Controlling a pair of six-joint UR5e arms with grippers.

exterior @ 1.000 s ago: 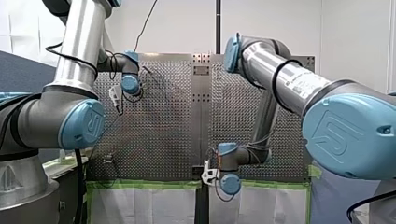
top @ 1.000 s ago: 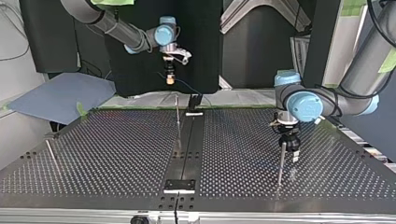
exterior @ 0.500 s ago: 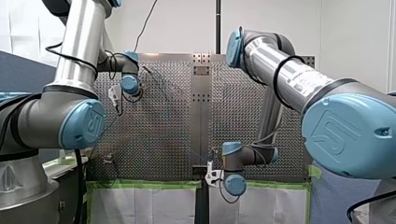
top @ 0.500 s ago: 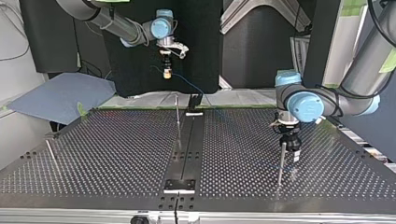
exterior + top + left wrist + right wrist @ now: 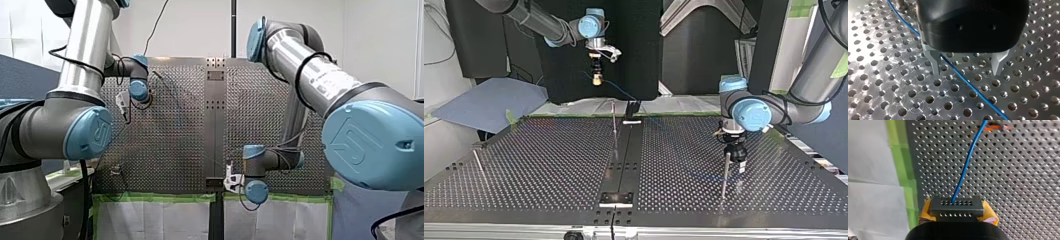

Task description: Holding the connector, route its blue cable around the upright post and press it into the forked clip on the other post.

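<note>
In the right wrist view my right gripper (image 5: 957, 216) has its yellow pads shut on a black connector (image 5: 957, 206). A blue cable (image 5: 965, 167) leaves the connector's face and runs out over the perforated plate. In the top view that gripper (image 5: 597, 77) hangs high beyond the plate's far edge, with the blue cable (image 5: 621, 92) trailing down toward a black block (image 5: 633, 107). My left gripper (image 5: 966, 67) stands open just above the plate. The blue cable (image 5: 968, 83) crosses between its metal fingers (image 5: 935, 62), close to one of them. An upright post (image 5: 725, 175) stands right beside my left gripper (image 5: 738, 165).
A thin post (image 5: 614, 125) rises near the plate's centre strip, and a leaning rod (image 5: 479, 165) stands at the top view's left. Green tape (image 5: 901, 157) edges the plate. An orange piece (image 5: 993, 127) lies where the cable reaches far ahead of my right gripper.
My right gripper has carried the connector higher and toward the top view's left, drawing the cable along. My left arm has stayed beside its post.
</note>
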